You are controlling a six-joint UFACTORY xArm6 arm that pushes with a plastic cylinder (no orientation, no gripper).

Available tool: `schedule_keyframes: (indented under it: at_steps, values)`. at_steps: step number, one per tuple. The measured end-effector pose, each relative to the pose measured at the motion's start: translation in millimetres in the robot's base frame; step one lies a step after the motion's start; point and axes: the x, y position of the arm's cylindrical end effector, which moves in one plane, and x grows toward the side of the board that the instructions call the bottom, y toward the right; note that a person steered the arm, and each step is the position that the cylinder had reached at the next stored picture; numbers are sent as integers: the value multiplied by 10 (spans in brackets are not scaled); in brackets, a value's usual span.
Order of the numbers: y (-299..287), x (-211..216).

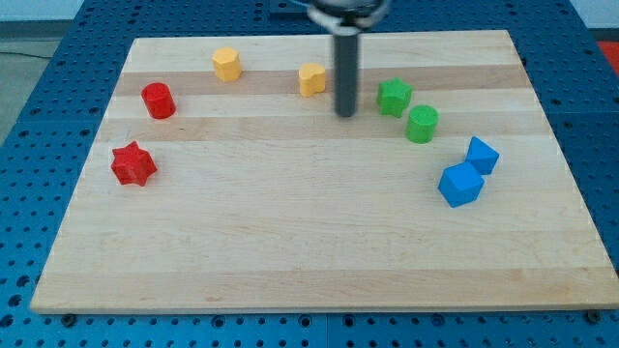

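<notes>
My tip [346,114] rests on the wooden board [290,232] near the view's top centre. Closest to it is a yellow block [312,79], just up and to the left, a small gap away. To the tip's right sit a green star-shaped block [394,97] and a green cylinder [422,124]. A second yellow block [226,64] lies farther left along the top. I cannot see the tip touching any block.
A red cylinder [158,101] and a red star-shaped block [133,163] lie at the view's left. A blue cube and a blue triangular block sit together at the right. Blue perforated table surface [39,97] surrounds the board.
</notes>
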Motion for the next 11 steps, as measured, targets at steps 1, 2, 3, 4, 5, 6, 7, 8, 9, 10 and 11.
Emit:
schedule_keyframes:
  at_steps: [1, 2, 3, 4, 5, 6, 7, 8, 9, 10, 11]
  values:
    - [659, -72]
    - [473, 239]
    - [272, 596]
    - [-150, 703]
    - [4, 916]
    - [501, 688]
    - [1109, 598]
    - [442, 547]
    - [-233, 191]
    - [-647, -86]
    - [-893, -180]
